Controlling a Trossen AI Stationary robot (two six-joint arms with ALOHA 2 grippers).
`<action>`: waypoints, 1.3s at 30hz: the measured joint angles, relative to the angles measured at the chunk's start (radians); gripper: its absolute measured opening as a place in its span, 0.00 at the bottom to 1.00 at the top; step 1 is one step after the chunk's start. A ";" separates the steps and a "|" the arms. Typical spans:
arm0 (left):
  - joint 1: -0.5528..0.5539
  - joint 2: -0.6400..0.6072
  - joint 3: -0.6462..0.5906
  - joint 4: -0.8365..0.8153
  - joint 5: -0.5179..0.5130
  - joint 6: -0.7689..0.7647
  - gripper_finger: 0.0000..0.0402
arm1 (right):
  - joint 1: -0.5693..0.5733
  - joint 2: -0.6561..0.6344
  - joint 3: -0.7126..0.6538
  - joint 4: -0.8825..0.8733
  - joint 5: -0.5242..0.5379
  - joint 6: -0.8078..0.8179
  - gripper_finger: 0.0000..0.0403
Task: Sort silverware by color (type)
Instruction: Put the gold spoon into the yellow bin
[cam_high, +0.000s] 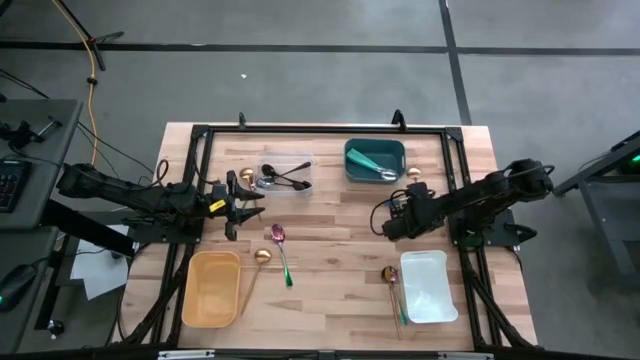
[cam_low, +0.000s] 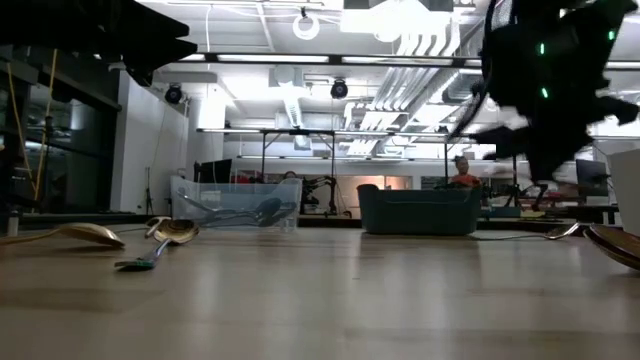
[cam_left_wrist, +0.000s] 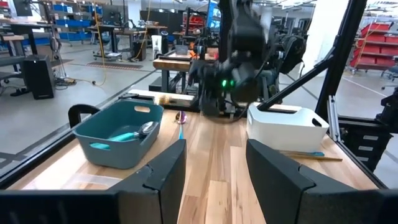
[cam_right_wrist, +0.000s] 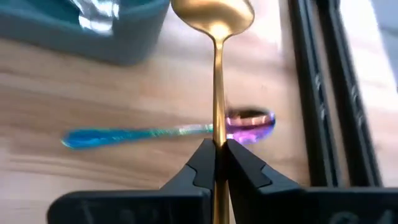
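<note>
No brand, label or writing can be read on anything here. My right end effector (cam_right_wrist: 216, 163) is clamped on the thin handle of a gold spoon (cam_right_wrist: 213, 15), its bowl pointing away from my wrist. That arm reaches in from the right side of the worktop (cam_high: 330, 255) and hangs over its middle right, between the teal bin (cam_high: 374, 160) and the white bin (cam_high: 428, 286). On the wood under the held spoon lies a pink-purple spoon (cam_right_wrist: 249, 122) with a blue-green handle.

My left end effector (cam_left_wrist: 214, 163) is partly open and holds nothing. That arm stretches in level from the left edge, its tip near the clear bin (cam_high: 285, 176), which has black utensils (cam_high: 288, 180) in it. The teal bin holds teal-handled pieces (cam_high: 375, 166). Another gold spoon (cam_high: 260, 258) and an iridescent spoon (cam_high: 280, 240) lie loose beside the orange bin (cam_high: 210, 290).
</note>
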 joint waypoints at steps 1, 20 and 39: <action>0.000 0.000 0.000 -0.001 0.000 0.000 0.40 | 0.013 0.000 0.031 -0.032 0.029 0.011 0.03; 0.000 0.002 0.000 0.009 0.000 0.009 0.40 | 0.174 -0.002 0.195 0.299 0.492 -0.297 0.03; 0.047 0.197 -0.034 0.270 0.006 0.077 0.40 | 0.004 0.001 -0.091 1.930 0.083 -1.495 0.03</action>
